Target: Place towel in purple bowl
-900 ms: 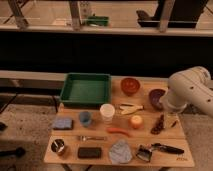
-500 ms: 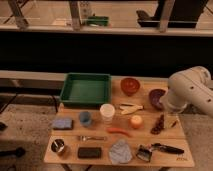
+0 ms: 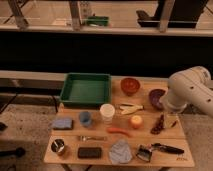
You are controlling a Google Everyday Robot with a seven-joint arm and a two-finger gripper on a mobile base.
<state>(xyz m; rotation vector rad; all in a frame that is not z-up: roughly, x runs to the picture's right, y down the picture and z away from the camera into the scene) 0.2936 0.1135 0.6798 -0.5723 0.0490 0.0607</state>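
The towel (image 3: 120, 151) lies ungrasped at the worktop's (image 3: 165, 150) front edge, so reach there next. Your pincer (image 3: 172, 119) hangs near the right edge; it is open.

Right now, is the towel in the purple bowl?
No, the towel lies at the table's front edge; end effector open below right-side arm.

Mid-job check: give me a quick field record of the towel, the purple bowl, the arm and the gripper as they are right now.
towel: grey, crumpled, near the front edge of the table
purple bowl: back right, partly hidden by the arm
arm: white, over the table's right side
gripper: open; nothing is holding the towel
red bowl: left of the purple bowl
green tray: back left
task state: towel not yet in the purple bowl
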